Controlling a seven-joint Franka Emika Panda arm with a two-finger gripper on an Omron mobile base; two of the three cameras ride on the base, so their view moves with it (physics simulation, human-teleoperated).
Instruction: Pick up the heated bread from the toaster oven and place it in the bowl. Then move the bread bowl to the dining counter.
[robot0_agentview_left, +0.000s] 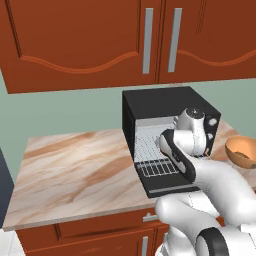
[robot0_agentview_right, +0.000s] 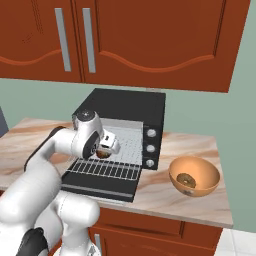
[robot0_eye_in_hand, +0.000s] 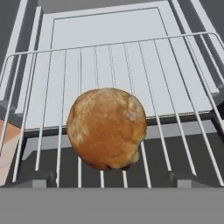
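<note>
Toaster oven (robot0_agentview_right: 127, 131) door is dropped flat toward the robot, wire rack (robot0_eye_in_hand: 109, 100) pulled out over it. Heated bread (robot0_eye_in_hand: 106, 128) is at the oven mouth, over the front part of the rack, dead centre in the hand view. From the right base view the bread (robot0_agentview_right: 104, 153) sits tucked right under the wrist, just in front of the oven opening.

Gripper (robot0_agentview_right: 106, 150): can't tell if the fingers are clamped on the bread or apart; the tips aren't resolvable in any view.

Clearance: oven side walls flank the rack both sides, open room above the door. Bowl (robot0_agentview_right: 194, 176) is right of the oven on the same marbled worktop (robot0_agentview_left: 75, 165), apart from it, near the worktop's right end, with a small dark roundish thing inside. Wide bare worktop left of the oven.

Left base view: the arm blocks the bread; bowl (robot0_agentview_left: 241, 151) cut by the frame edge. Upper cabinets (robot0_agentview_left: 100, 40) hang above the oven.
</note>
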